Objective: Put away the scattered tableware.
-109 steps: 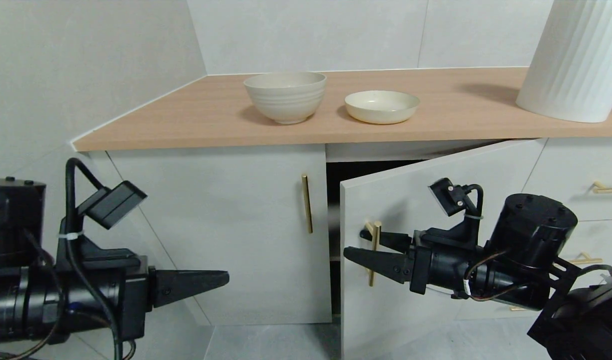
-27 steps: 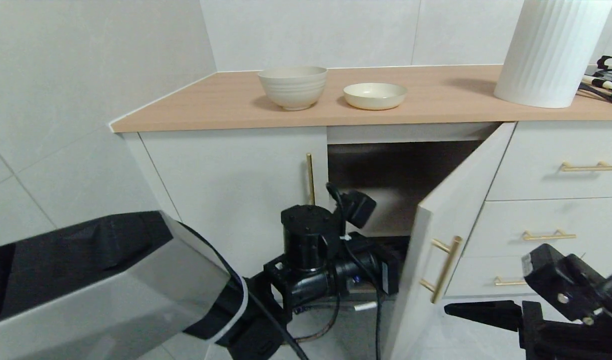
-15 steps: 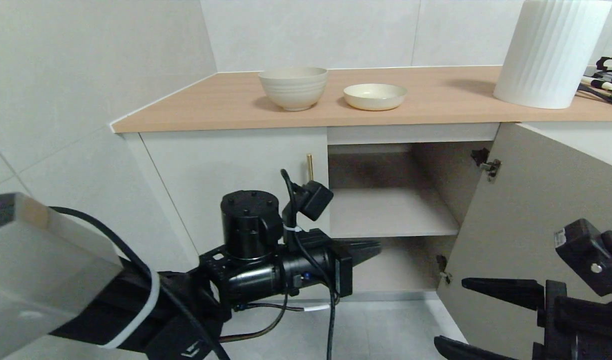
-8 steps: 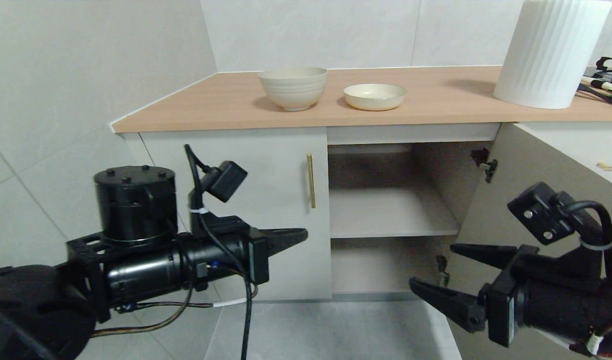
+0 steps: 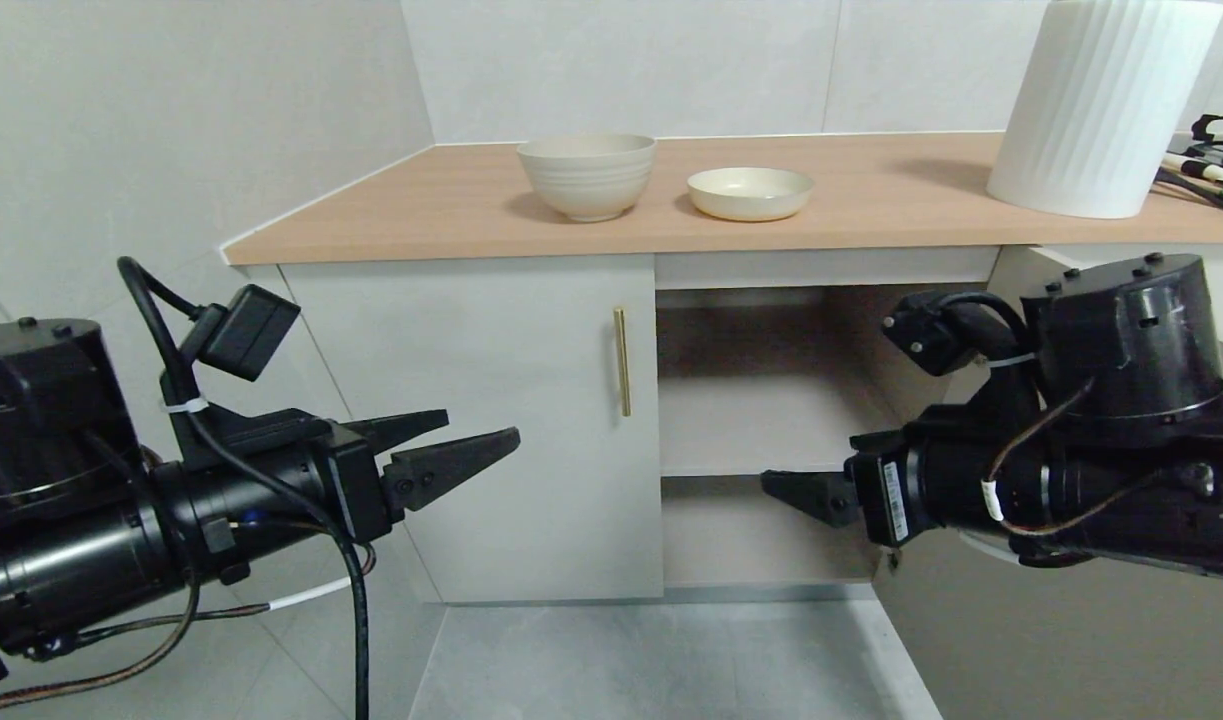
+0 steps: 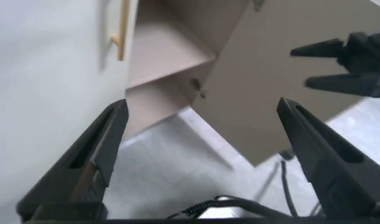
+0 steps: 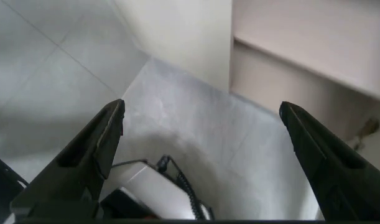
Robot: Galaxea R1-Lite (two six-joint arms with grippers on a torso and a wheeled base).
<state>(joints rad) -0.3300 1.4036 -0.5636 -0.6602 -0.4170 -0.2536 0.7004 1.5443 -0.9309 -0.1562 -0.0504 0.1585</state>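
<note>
Ribbed beige bowl and shallow cream dish stand upright, mouths up, side by side on the wooden surface. Lower and nearer, the left gripper lies level, pointing right, jaws spread. The right gripper points left before the open white cabinet, jaws spread.

Upper centre: a beige bowl with faint ridged bands and a plain cream dish. The counter is light-brown wood grain. Upper right: a white ribbed container. Lower down: an off-white cabinet door, a brass-coloured handle and a mottled grey floor.
</note>
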